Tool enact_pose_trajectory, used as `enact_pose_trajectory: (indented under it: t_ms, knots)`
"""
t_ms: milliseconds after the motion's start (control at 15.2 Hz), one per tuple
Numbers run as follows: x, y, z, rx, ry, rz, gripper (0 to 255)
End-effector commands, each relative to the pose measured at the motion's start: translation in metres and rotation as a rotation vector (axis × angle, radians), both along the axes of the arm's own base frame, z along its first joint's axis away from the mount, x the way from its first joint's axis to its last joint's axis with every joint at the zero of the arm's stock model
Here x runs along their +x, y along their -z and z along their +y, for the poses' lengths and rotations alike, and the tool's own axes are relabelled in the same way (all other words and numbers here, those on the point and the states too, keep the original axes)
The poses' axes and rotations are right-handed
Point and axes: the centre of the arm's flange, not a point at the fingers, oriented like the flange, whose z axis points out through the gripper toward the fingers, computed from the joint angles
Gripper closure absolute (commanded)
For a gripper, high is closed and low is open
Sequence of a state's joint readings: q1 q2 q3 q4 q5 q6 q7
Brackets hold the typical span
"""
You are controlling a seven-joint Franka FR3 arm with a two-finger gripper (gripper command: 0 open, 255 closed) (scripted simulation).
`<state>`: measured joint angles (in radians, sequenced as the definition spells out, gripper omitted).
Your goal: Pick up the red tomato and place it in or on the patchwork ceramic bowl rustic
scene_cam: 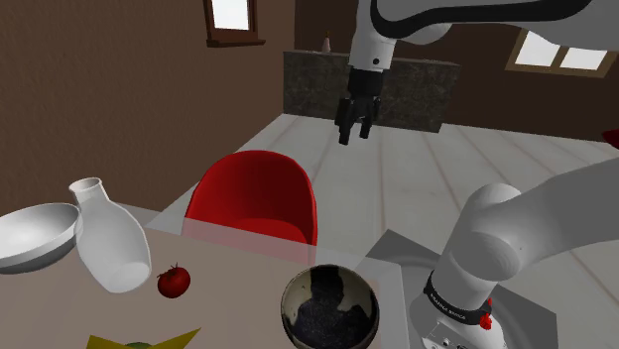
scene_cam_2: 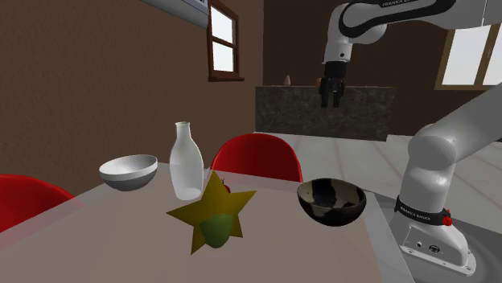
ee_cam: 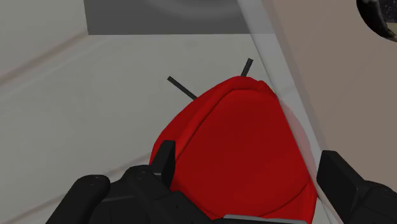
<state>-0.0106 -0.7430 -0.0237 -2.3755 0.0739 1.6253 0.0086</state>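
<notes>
The fingers [ee_cam: 167, 160] of the all-black two-finger gripper [scene_cam: 353, 135] stand apart, open, with nothing held between them. The gripper hangs high in the air, pointing down, above the glossy red shell chair [scene_cam: 256, 194] that stands at the far edge of the pale surface [scene_cam: 238, 297]; in the wrist view the chair's seat lies far below, between the fingers. The small red tomato [scene_cam: 174, 282] rests on the surface, well apart from the gripper. It sits just beside the base of the white narrow-necked bottle [scene_cam: 111, 244], on the shoulder view's right of it, with the dark mottled ceramic bowl [scene_cam: 329, 307] further to that side, near the arm's stand. The tomato is nearly round, so no long axis can be made out; its dark stem cap faces up. A plain white-grey round bowl [scene_cam: 35, 236] sits on the bottle's other side. In the second exterior view a flat yellow star shape [scene_cam_2: 211, 209] with a green fruit [scene_cam_2: 216, 230] on it lies in front of the bottle, hiding most of the tomato.
</notes>
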Motion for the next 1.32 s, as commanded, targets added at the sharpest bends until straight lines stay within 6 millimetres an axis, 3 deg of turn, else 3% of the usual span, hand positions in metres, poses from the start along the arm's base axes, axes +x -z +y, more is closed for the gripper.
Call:
enact_pose_trajectory:
  t_ms: [0,1254]
  knots:
    - [0.000,0.000,0.000,0.000,0.000,0.000,0]
    - [0.100,0.104,0.213,-0.034,-0.124,0.028,0]
